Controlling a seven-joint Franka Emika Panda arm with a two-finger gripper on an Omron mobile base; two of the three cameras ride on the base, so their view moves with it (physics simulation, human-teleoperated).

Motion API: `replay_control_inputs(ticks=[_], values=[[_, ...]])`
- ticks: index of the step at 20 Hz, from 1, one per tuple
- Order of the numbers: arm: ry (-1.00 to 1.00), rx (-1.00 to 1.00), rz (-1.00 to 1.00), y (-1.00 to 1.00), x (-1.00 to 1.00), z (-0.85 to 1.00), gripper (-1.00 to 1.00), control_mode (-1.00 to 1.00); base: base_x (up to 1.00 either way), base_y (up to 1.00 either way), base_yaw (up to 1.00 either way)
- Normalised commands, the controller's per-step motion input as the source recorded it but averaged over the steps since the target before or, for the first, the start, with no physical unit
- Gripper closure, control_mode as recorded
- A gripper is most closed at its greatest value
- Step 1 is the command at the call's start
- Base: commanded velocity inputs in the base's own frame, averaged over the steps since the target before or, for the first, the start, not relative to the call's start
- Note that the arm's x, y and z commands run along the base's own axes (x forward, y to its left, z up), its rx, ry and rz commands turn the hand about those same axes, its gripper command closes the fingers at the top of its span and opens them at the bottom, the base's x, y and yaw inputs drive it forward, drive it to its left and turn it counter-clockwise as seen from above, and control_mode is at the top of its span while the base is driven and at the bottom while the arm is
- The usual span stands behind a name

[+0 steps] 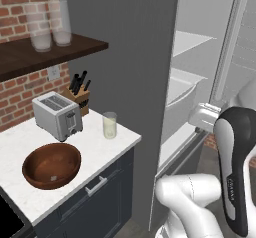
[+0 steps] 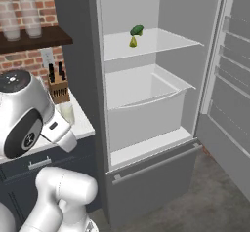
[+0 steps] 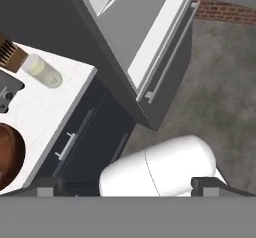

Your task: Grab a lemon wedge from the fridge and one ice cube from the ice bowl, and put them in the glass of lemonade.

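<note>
The fridge (image 2: 93, 80) stands open, its door (image 2: 229, 94) swung to the right. On its upper shelf lies the small yellow lemon wedge (image 2: 133, 42), under a dark green item (image 2: 136, 29). The glass of lemonade (image 1: 109, 125) stands on the white counter (image 1: 100, 149) near the fridge and also appears in the hand view (image 3: 44, 72). The ice bowl (image 1: 51, 165) sits at the counter's front; the ice cube is visible inside it. My gripper (image 3: 126, 186) is open, high above the floor beside the counter corner, with nothing between its fingertips (image 3: 47, 186).
A toaster (image 1: 57, 114) and a knife block (image 1: 79, 94) stand behind the bowl. Two frosted jars (image 1: 50, 24) sit on a dark shelf. A deep white drawer (image 2: 146, 109) fills the fridge's middle. Grey floor (image 3: 220, 92) lies before the fridge.
</note>
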Motion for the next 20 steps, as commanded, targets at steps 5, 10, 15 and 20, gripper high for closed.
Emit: replay_control_inputs(ticks=[5, 10, 15, 20], values=[[0.0, 0.0, 0.0, 0.0, 0.0, 0.0, -1.0, 1.0, 0.23, -0.83, 0.26], [0.0, 0.0, 0.0, 0.0, 0.0, 0.0, -1.0, 1.0, 0.02, -1.0, 0.53], [0.0, 0.0, 0.0, 0.0, 0.0, 0.0, -1.0, 1.0, -0.02, -0.9, 0.54], [0.0, 0.0, 0.0, 0.0, 0.0, 0.0, -1.0, 1.0, -0.11, -0.66, 0.52]])
